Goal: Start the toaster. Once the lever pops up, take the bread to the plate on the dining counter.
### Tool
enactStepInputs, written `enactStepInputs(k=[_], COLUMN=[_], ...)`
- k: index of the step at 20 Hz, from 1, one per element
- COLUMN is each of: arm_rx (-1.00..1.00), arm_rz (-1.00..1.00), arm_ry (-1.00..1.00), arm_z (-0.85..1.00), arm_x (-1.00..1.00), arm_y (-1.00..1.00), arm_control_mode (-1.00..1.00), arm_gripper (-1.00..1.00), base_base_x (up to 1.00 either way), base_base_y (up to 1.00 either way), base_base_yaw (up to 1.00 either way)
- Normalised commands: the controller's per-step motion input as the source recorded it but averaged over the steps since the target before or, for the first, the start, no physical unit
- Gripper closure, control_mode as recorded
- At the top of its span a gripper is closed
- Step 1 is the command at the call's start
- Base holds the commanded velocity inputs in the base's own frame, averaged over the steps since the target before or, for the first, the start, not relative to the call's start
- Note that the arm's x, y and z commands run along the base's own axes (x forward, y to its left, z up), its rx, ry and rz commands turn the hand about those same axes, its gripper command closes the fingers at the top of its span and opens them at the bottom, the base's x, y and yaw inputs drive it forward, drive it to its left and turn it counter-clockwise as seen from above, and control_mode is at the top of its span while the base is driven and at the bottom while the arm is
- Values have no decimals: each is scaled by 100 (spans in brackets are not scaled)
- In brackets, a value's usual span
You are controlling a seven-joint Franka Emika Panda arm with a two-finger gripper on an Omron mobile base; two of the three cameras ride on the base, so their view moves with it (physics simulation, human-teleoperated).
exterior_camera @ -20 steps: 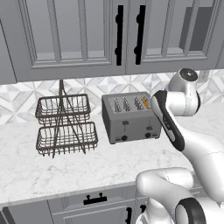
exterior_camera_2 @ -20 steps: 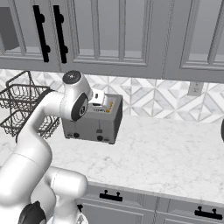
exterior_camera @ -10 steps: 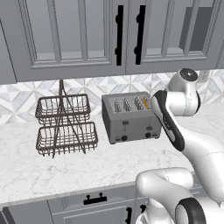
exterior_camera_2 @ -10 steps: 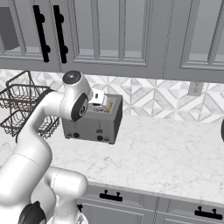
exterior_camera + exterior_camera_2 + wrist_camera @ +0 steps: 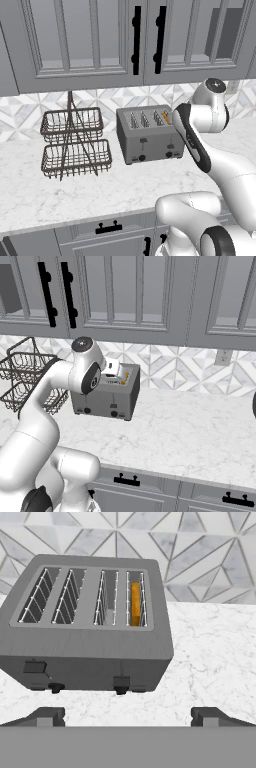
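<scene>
One slice of bread (image 5: pixel 135 603) sits in the toaster's (image 5: pixel 90 647) rightmost slot, toward the worktop's (image 5: pixel 200 431) back edge. Gripper (image 5: pixel 128 716) hovers before it, jaws fully spread, empty; bare marble surrounds.

in the left base view the arm crosses the right end of the toaster (image 5: pixel 147 136), hiding part of its right side, while the bread's top shows as a thin orange sliver at the arm's edge. in the right base view the arm's round joint covers the toaster's upper left corner and most of its slots, and the gripper's white body hides part of the rest of the top. in the hand view the bread (image 5: pixel 135 603) sits deep in the rightmost slot, its lower part hidden. the lever (image 5: pixel 121 682) looks low on the front face, its slot too small to make out. the wire basket rack (image 5: pixel 22 381) is cut off by the left edge.
</scene>
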Motion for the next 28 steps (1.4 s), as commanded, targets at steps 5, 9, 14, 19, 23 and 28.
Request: enactStepInputs(k=[5, 9, 14, 19, 23, 28], arm_rx=[0, 0, 0, 0, 0, 0], arm_rz=[0, 0, 0, 0, 0, 0], arm_ry=[0, 0, 0, 0, 0, 0], arm_z=[0, 0, 0, 0, 0, 0], arm_x=[0, 0, 0, 0, 0, 0], arm_y=[0, 0, 0, 0, 0, 0], arm_control_mode=[-100, -100, -100, -100, -100, -100], arm_gripper=[-100, -100, -100, -100, -100, -100], base_base_x=[0, 0, 0, 0, 0, 0], base_base_y=[0, 0, 0, 0, 0, 0], base_base_yaw=[0, 0, 0, 0, 0, 0])
